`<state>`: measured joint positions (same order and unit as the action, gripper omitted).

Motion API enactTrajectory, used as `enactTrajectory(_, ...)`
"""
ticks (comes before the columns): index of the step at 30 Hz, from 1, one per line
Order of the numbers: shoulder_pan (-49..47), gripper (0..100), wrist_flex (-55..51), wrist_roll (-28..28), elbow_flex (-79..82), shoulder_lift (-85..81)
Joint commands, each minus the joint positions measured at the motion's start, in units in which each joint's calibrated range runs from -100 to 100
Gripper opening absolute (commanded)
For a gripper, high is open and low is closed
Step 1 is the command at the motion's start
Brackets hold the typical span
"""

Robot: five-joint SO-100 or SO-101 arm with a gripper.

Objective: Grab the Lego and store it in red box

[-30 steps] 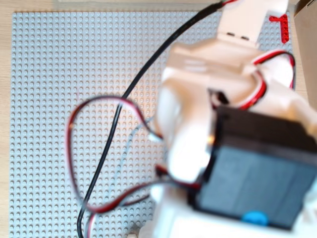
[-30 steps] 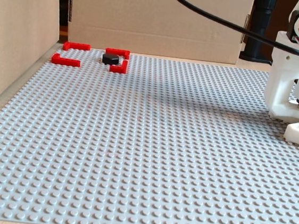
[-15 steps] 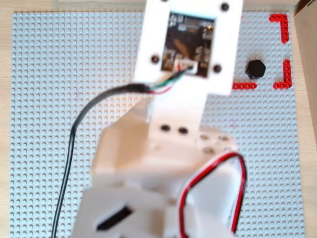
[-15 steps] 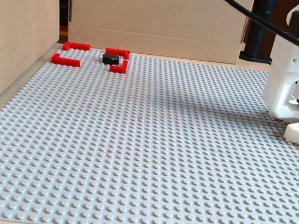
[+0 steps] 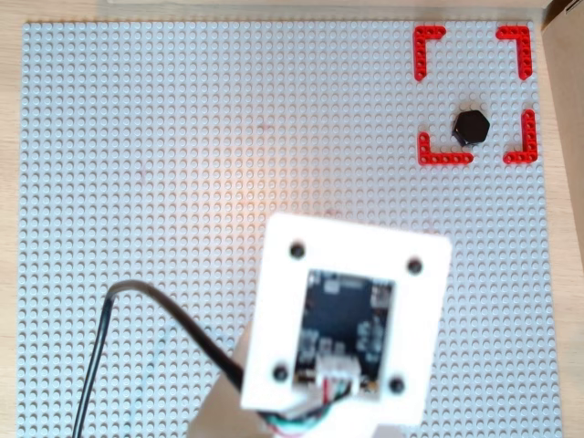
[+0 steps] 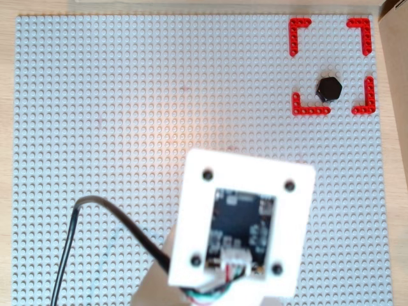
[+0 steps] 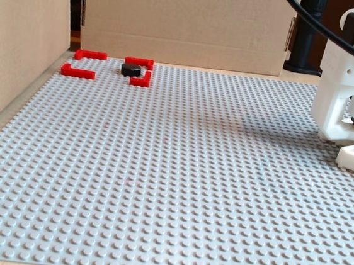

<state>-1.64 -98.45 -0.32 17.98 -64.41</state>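
Observation:
The Lego (image 5: pixel 473 128), a small black hexagon, lies on the grey baseplate (image 5: pixel 182 164) inside the red box (image 5: pixel 444 157), close to its lower edge, between the two lower corner pieces. Both overhead views show this the same way, with the Lego (image 6: pixel 330 89) inside the red box (image 6: pixel 310 109). In the fixed view the Lego (image 7: pixel 131 69) sits at the far left among the red corner pieces (image 7: pixel 77 71). The arm's white camera plate (image 5: pixel 347 319) hangs over the lower middle of the plate and hides the gripper. The arm is far from the Lego.
A black cable (image 5: pixel 164 310) runs from the arm across the lower left of the plate. Cardboard walls stand along the left (image 7: pixel 22 40) and the back (image 7: pixel 182 19) in the fixed view. White arm parts (image 7: pixel 352 94) are at that view's right edge.

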Motion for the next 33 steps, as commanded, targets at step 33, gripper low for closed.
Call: enactTrajectory(33,-0.26,1,-0.24,0.42,5.84,-34.82)
